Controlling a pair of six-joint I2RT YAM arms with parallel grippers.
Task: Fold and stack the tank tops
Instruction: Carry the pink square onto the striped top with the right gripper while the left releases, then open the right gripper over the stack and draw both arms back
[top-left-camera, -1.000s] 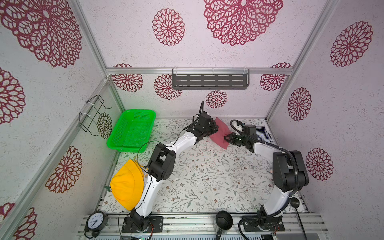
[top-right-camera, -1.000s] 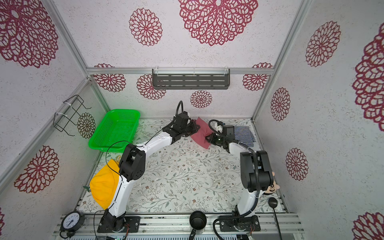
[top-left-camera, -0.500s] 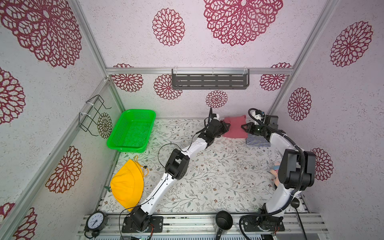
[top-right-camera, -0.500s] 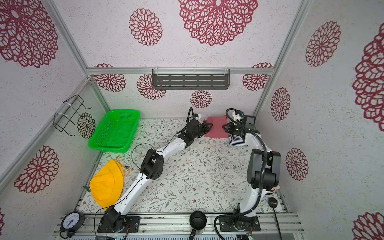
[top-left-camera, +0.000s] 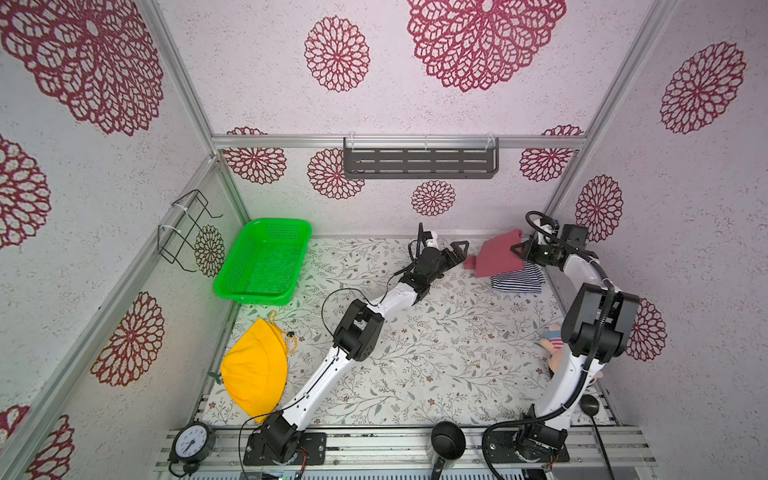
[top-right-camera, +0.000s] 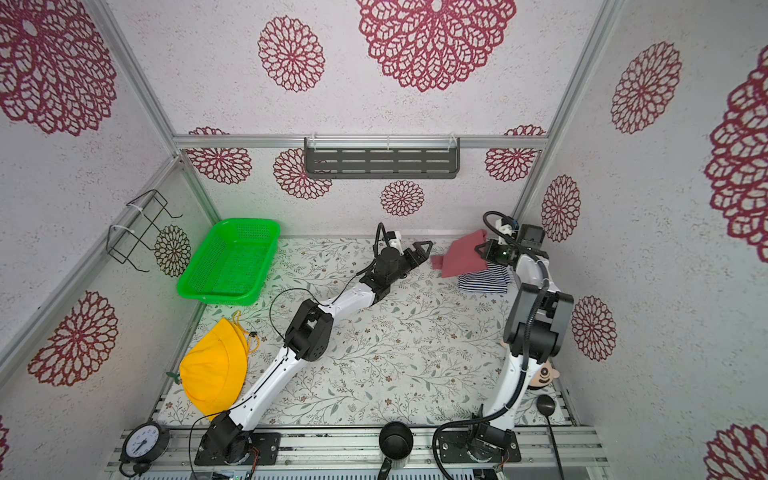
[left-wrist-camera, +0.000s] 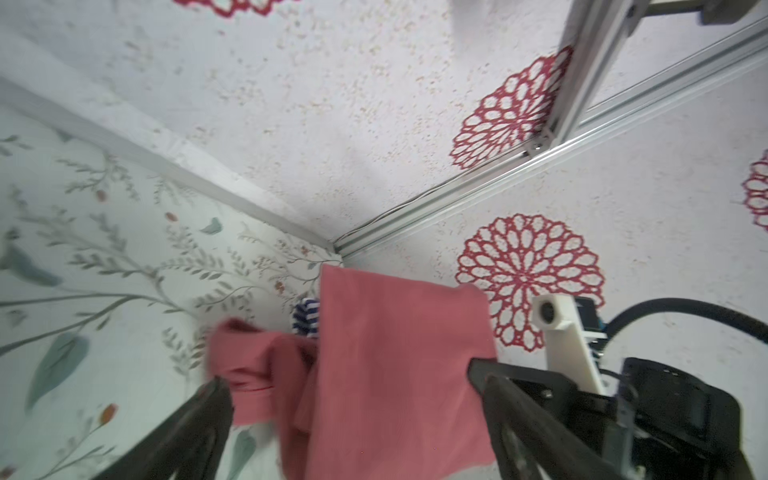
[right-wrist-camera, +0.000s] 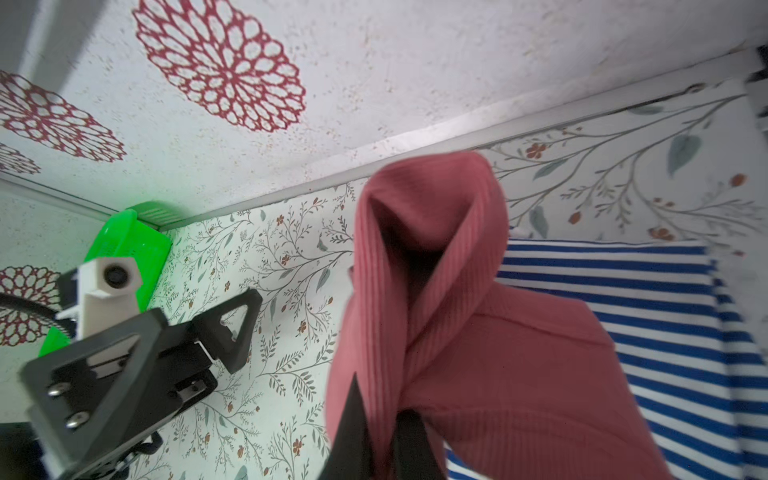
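The dusty rose-red tank top (top-left-camera: 498, 253) hangs folded in the back right corner, partly over the navy-and-white striped tank top (top-left-camera: 519, 282), which lies folded on the mat. My right gripper (top-left-camera: 521, 249) is shut on the red top's right edge; the wrist view shows ribbed cloth (right-wrist-camera: 457, 353) pinched between its fingers above the stripes (right-wrist-camera: 665, 311). My left gripper (top-left-camera: 459, 251) stands open just left of the red top's drooping end (left-wrist-camera: 249, 365), its fingers wide apart and gripping nothing. Both top views show this, with the red top (top-right-camera: 463, 257) above the striped one (top-right-camera: 484, 280).
A green basket (top-left-camera: 266, 262) sits at the back left, and a yellow hat (top-left-camera: 255, 370) lies at the front left. A plush toy (top-left-camera: 552, 336) lies by the right arm. A clock (top-left-camera: 191, 442) and a black pot (top-left-camera: 446, 436) sit on the front rail. Walls close in round the corner.
Both arms carried the red top from mid-table to the back right corner over the striped top. The left gripper has just opened and let go, and that end now droops.
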